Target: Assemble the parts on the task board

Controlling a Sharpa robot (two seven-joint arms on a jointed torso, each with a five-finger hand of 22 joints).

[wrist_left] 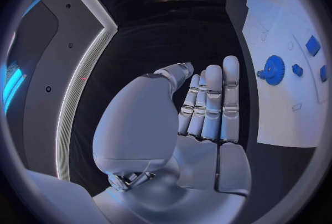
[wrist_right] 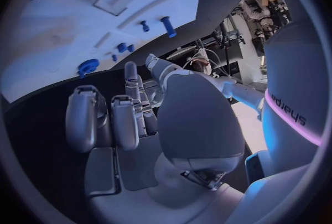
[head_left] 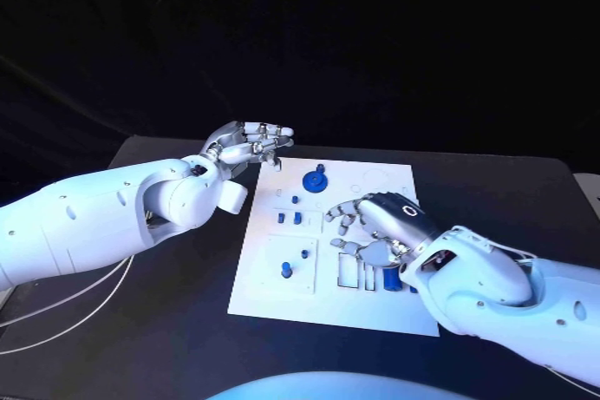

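The white task board [head_left: 375,306] lies in the middle of the black table. A blue gear [head_left: 314,180] sits near its far edge, with small blue pieces [head_left: 291,217] below it and a blue peg [head_left: 286,268] standing in a square recess at the near left. My right hand [head_left: 375,228] hovers over the board's right middle with its fingers bent downward and apart, holding nothing. A blue part [head_left: 393,278] shows just beneath its wrist. My left hand [head_left: 251,144] is raised off the board's far left corner, with its fingers [wrist_left: 211,105] straight and side by side and nothing in them. The left wrist view shows the gear [wrist_left: 274,69] and the board [wrist_left: 280,119].
Black table [head_left: 163,331] surrounds the board, with wide room at the near left and far right. White cables [head_left: 75,300] trail under my left arm at the left edge. A pale object [head_left: 589,187] sits at the table's far right edge.
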